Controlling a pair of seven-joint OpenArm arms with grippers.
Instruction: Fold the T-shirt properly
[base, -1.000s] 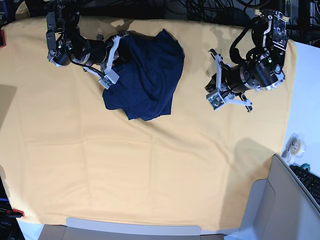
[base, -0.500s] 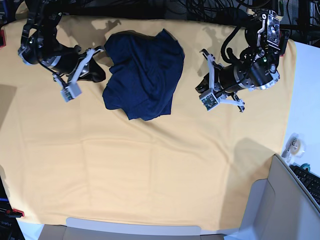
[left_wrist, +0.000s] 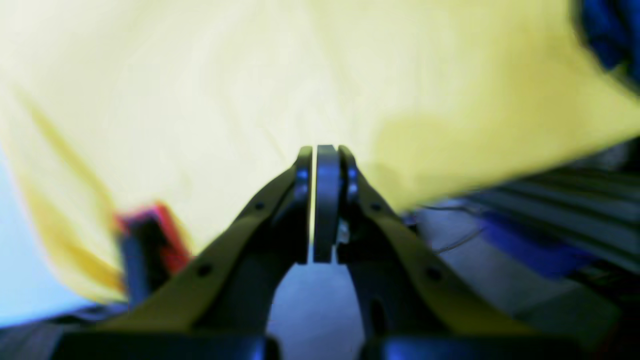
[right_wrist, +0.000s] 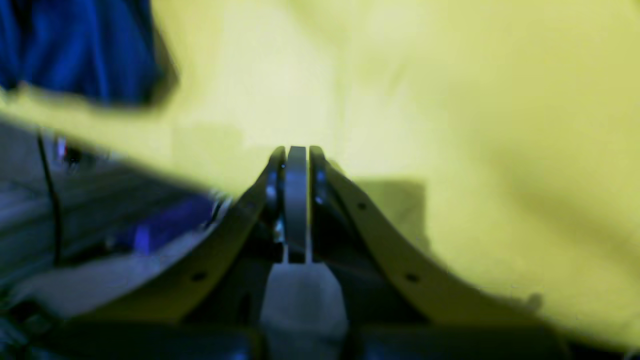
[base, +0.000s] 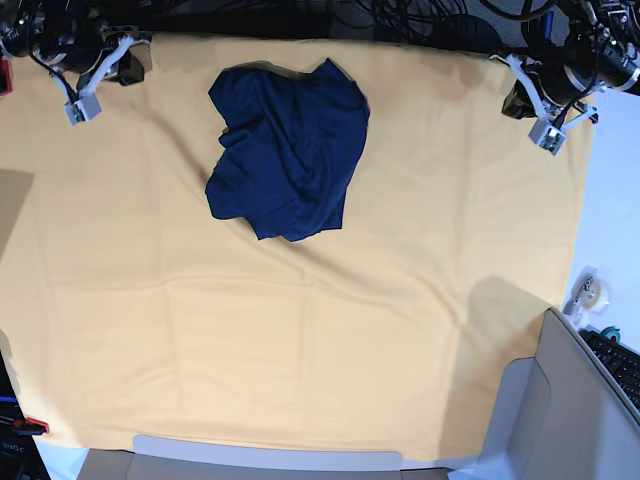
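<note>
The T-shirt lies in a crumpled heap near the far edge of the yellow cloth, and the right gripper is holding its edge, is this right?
Not quite. The T-shirt does lie crumpled near the far edge of the yellow cloth, but the right gripper holds nothing: the base view shows it well apart from the shirt, and the right wrist view shows its jaws shut and empty.

A yellow-orange table cloth (base: 300, 340) covers the table; dark cables (base: 420, 15) run along the far edge, a keyboard (base: 615, 365) sits near right, red clamp (base: 35, 425) near left
</note>
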